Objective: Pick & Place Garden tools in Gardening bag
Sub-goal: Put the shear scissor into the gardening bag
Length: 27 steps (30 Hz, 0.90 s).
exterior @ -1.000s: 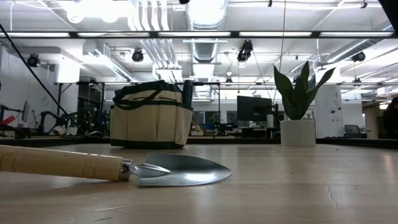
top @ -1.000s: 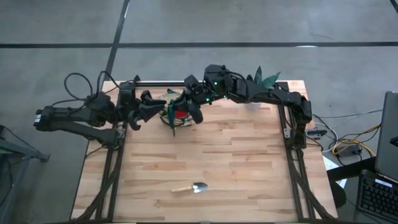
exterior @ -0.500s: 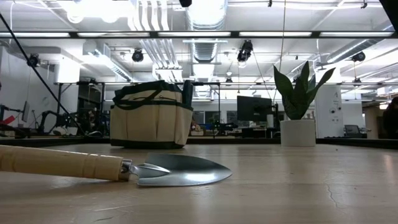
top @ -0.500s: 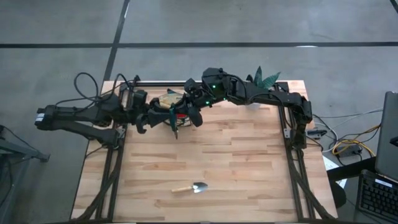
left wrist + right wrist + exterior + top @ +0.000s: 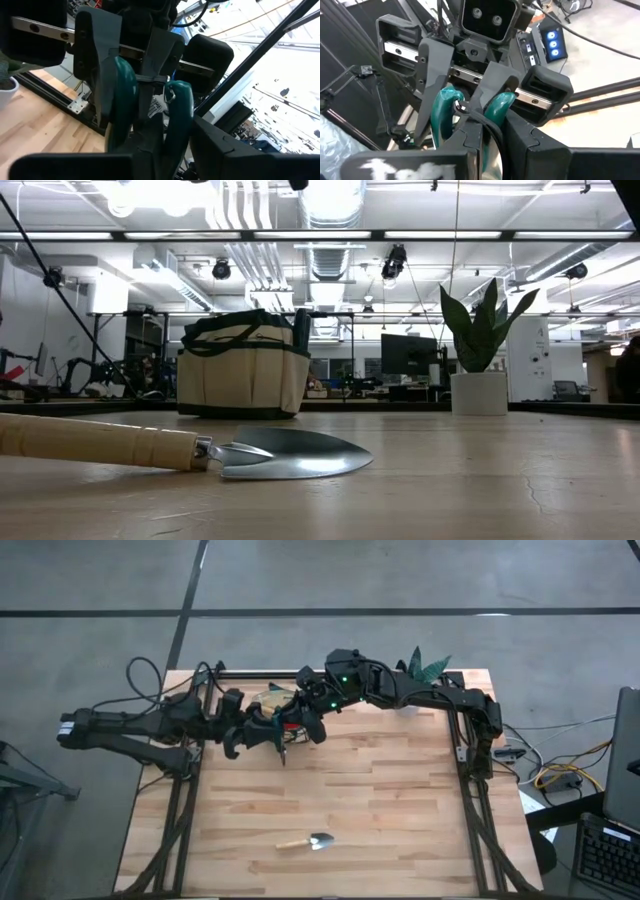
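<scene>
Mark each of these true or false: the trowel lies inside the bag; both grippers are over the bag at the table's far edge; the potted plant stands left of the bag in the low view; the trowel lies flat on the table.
1. The trowel lies inside the gardening bag: false; it is on the table's near part, far from the bag.
2. The left gripper and right gripper are both at the bag: true.
3. The potted plant stands left of the bag in the low view: false; it stands right.
4. The trowel lies flat: true.

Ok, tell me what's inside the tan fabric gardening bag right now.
From above, the tan fabric gardening bag shows a red chunky piece in its mouth. The left end effector and right end effector meet over it, gripping teal-handled shears, and cover everything else inside.
</scene>
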Each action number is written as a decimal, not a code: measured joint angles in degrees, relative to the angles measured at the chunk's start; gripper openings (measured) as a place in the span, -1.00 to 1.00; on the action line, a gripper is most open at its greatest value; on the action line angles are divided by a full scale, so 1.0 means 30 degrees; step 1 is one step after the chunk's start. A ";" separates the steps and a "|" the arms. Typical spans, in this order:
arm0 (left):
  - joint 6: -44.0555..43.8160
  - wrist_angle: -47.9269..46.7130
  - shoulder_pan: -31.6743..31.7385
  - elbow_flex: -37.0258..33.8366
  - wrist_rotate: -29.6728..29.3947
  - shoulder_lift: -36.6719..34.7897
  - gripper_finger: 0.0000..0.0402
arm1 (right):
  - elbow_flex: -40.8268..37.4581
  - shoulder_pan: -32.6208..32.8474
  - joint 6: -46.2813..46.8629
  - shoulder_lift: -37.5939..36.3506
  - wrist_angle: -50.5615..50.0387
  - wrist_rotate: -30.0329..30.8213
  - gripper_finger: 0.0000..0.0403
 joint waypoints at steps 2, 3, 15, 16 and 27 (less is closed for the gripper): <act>0.0126 -0.0010 0.0000 -0.0007 0.0014 -0.0122 -0.61 | 0.0000 -0.0013 -0.0036 0.0000 0.0006 -0.0301 -0.81; 0.0140 -0.0021 0.0000 -0.0015 0.0025 -0.0176 -0.62 | 0.0000 -0.0015 -0.0032 0.0000 0.0020 -0.0450 -0.81; -0.0057 0.0037 0.0015 -0.0015 0.0014 -0.0283 -0.58 | 0.0000 -0.0029 -0.0192 0.0000 -0.0029 -0.0803 -0.81; 0.0059 0.0044 0.0015 -0.0015 0.0014 -0.0283 -0.59 | 0.0000 -0.0029 -0.0192 0.0000 -0.0034 -0.0830 -0.81; 0.0999 0.0111 0.0015 -0.0015 0.0014 -0.0428 -0.74 | 0.0000 -0.0129 -0.0044 0.0000 -0.0046 -0.0945 -0.50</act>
